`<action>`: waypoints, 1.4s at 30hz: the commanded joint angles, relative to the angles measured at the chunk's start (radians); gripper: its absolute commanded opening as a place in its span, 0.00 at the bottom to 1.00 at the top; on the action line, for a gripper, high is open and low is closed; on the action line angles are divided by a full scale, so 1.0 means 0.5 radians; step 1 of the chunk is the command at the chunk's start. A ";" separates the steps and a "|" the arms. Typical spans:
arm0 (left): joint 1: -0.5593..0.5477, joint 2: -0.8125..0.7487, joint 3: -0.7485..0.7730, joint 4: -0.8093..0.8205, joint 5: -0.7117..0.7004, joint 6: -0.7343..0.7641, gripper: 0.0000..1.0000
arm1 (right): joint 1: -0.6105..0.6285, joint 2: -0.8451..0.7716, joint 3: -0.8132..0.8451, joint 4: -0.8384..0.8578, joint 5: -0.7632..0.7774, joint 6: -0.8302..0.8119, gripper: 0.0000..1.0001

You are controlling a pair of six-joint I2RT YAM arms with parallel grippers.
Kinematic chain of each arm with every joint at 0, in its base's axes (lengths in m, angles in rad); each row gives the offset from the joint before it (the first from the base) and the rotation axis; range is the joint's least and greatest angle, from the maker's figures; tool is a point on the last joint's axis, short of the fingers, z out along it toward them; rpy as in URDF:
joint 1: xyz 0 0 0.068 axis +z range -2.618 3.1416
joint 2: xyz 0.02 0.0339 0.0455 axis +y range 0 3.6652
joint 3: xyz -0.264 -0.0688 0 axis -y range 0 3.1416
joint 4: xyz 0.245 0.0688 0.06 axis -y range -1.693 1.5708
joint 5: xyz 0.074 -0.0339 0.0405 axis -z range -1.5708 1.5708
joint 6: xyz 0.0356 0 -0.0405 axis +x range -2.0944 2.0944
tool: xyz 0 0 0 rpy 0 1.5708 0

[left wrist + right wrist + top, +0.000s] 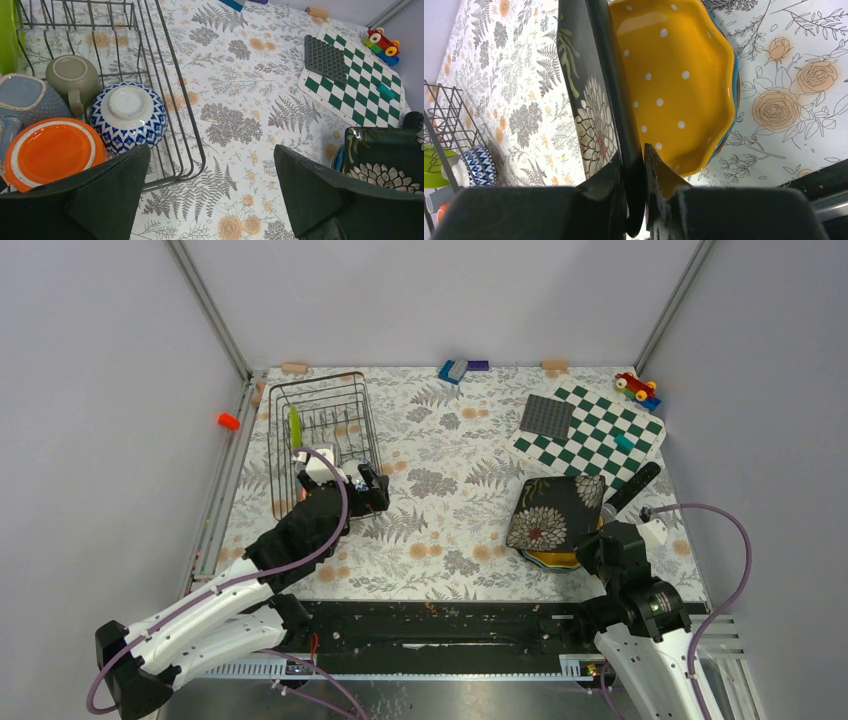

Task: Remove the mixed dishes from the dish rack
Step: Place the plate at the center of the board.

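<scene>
The dish rack stands at the back left, and a lime-green plate is upright in it. In the left wrist view it holds an orange dish, a patterned bowl upside down, a grey cup and a blue-grey dish. My left gripper hangs open over the rack's near right corner, empty. My right gripper is shut on the edge of the black floral square plate, which is tilted over a yellow dotted plate stacked on a blue plate.
A green-white chequered board with a dark studded square lies at the back right, next to a toy car. A black cylinder lies beside the plate stack. Small blocks line the back edge.
</scene>
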 commanded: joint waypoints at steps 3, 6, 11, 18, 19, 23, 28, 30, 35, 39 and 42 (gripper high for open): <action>-0.005 0.014 0.059 0.026 -0.078 -0.042 0.99 | -0.001 0.030 -0.013 0.152 0.074 0.024 0.16; -0.005 0.018 0.062 0.018 -0.093 -0.045 0.99 | -0.001 0.029 -0.023 0.151 0.079 0.028 0.17; -0.006 0.025 0.065 0.005 -0.122 -0.052 0.99 | -0.001 0.030 -0.035 0.153 0.092 0.028 0.21; -0.006 0.053 0.080 -0.016 -0.161 -0.064 0.99 | -0.001 0.017 -0.041 0.106 0.153 0.041 0.26; -0.005 0.059 0.080 -0.015 -0.164 -0.067 0.99 | -0.001 0.009 -0.038 0.094 0.162 0.041 0.27; -0.005 0.080 0.089 -0.013 -0.164 -0.070 0.99 | -0.001 -0.034 -0.054 0.061 0.186 0.047 0.31; -0.005 0.108 0.102 -0.017 -0.170 -0.067 0.99 | -0.001 -0.048 -0.102 0.060 0.172 0.063 0.38; -0.005 0.113 0.105 -0.021 -0.173 -0.068 0.99 | -0.001 -0.040 -0.113 0.060 0.168 0.062 0.39; -0.007 0.119 0.103 -0.020 -0.179 -0.070 0.99 | 0.000 -0.034 -0.146 0.065 0.174 0.068 0.42; -0.006 0.124 0.105 -0.025 -0.182 -0.070 0.99 | -0.001 -0.053 -0.179 0.061 0.198 0.071 0.47; -0.007 0.128 0.105 -0.019 -0.182 -0.068 0.99 | -0.001 -0.052 -0.198 0.061 0.202 0.068 0.53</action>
